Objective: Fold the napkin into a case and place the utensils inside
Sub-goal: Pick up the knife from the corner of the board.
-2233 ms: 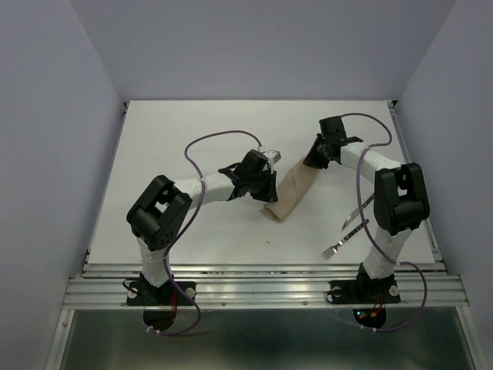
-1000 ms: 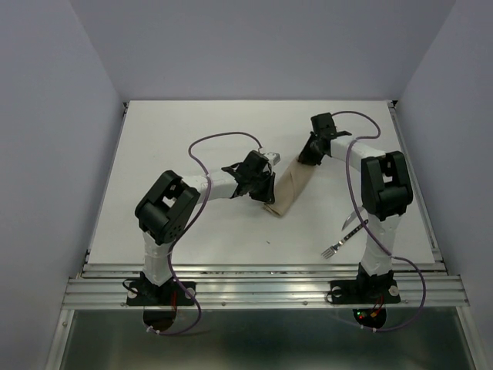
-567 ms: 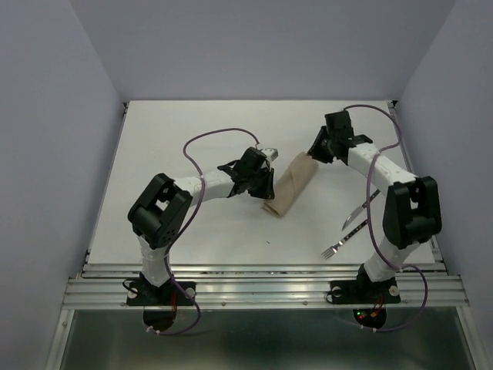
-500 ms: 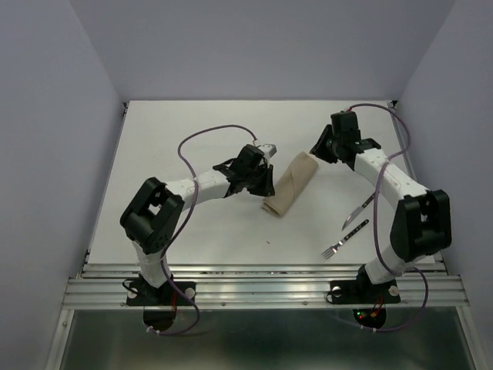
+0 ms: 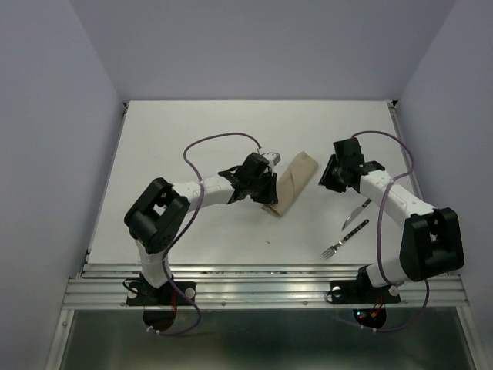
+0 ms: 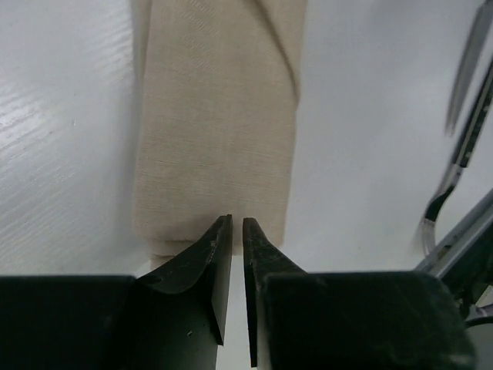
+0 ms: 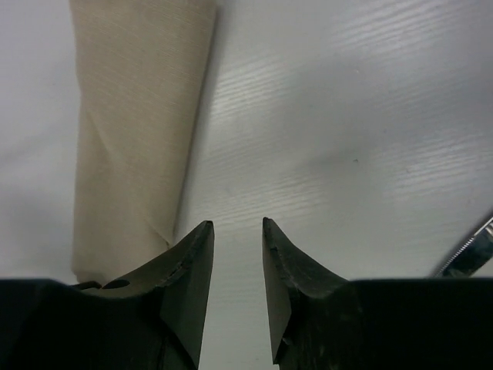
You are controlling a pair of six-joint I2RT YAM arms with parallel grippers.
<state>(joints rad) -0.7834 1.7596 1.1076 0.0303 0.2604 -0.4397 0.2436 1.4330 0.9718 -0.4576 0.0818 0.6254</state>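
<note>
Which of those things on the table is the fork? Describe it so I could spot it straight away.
On the white table, look to the front right, beside the right arm. Two slim pieces of cutlery lie there side by side, and the dark-handled fork is the nearer one. Unlike the silver-bladed knife, it ends in silver tines pointing toward the front edge.
</note>
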